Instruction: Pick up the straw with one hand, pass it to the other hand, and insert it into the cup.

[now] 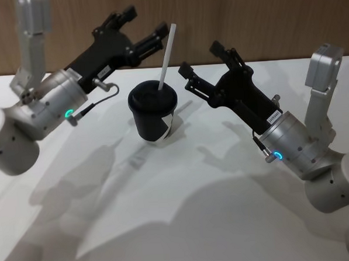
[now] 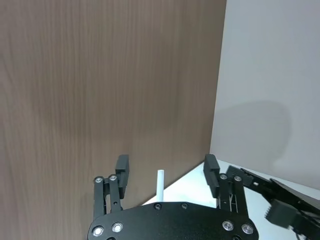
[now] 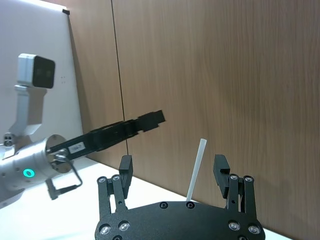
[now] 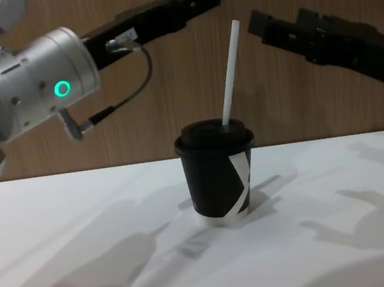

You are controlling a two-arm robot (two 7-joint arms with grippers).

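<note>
On the table stands the cup (image 1: 154, 111), the straw (image 1: 166, 56) already leaning through its lid. Left gripper (image 1: 139, 32) and right gripper (image 1: 201, 66) flank it, both wide and empty. Insertion looks done; next, simply draw back.

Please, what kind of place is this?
Probably a robot test room, not a cafe: a plain white table against a wood-panel wall, holding one black cup with a straw.

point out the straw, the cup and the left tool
straw (image 4: 229, 76), chest view, middle of its shaft above the lid
cup (image 4: 214, 183), chest view, black side wall
left tool (image 1: 139, 33), head view, midway between its open fingertips
</note>
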